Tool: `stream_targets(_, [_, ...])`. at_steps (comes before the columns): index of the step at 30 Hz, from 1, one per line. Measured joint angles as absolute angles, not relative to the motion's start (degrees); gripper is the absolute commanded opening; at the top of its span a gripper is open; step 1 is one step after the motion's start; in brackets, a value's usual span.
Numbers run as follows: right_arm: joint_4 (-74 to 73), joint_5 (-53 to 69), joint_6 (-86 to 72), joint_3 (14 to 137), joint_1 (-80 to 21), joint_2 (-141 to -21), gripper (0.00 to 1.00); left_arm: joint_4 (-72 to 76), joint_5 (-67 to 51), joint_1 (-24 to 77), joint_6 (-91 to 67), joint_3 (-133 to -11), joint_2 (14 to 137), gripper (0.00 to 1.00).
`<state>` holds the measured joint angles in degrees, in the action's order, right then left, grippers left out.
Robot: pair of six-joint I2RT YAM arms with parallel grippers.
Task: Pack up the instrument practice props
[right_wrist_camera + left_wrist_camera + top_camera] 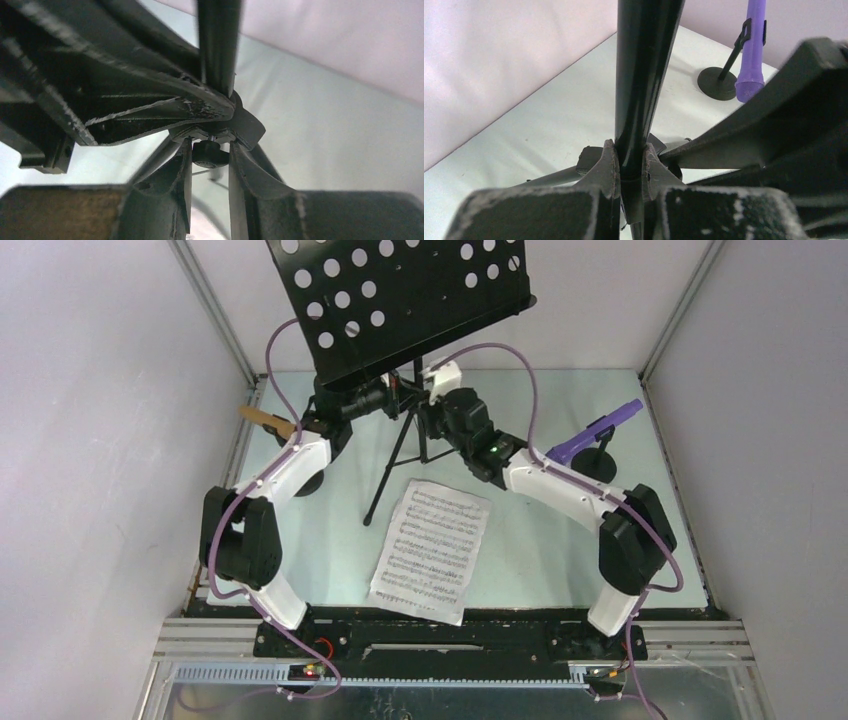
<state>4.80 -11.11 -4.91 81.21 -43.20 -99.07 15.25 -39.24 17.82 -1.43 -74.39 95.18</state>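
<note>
Gripping the black pole point(644, 75) of the music rack point(400, 300), my left gripper point(629, 167) is clenched tight just above the hub where the tripod legs point(390, 475) spread out; in my left wrist view a worn finger point(605, 167) presses each side of the glossy tube. My right gripper point(210, 167) comes at the same hub from the opposite side, and its fingers point(245, 172) sit on either side of a small black knob point(210, 154) under the collar, pinched onto it so that the knob fills the gap between them. From above, both my grippers meet beneath the perforated rack, which stands upright on its legs at the far middle of the table point(560, 540) and leans toward the camera. The sheet-music pages point(432, 550) lie flat on the table in front of the stand, between my two arms and apart from both. The purple microphone point(598, 430) rests tilted in its round-based holder point(600, 465) at the right, beyond my right forearm. The tan microphone point(262, 417) pokes out at the left edge, just behind my left arm; what it sits in is hidden from me.
</note>
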Motion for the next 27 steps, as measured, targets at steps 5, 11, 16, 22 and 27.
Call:
stream_targets(5, [7.9, -23.5, 14.4, 81.2, -48.6, -100.8, 0.00, 14.9, -39.7, 17.8, -1.4, -74.4, 95.2, 0.04])
stream_targets(11, [16.4, -35.2, 35.7, 79.7, -53.3, -104.0, 0.00, 14.6, -40.3, 17.7, -1.4, -74.4, 95.0, 0.04])
stream_targets(16, [22.1, -40.2, 48.4, 77.8, -55.2, -105.3, 0.00, 14.5, -41.0, 17.9, -1.3, -74.4, 95.0, 0.05])
stream_targets(22, [23.7, -40.8, 52.8, 77.0, -55.5, -105.4, 0.11, 14.4, -41.1, 18.0, -1.3, -74.4, 95.0, 0.05])
stream_targets(27, [25.9, -40.9, 53.1, 76.1, -55.6, -105.4, 0.39, 14.4, -41.1, 18.0, -1.3, -74.4, 95.0, 0.05])
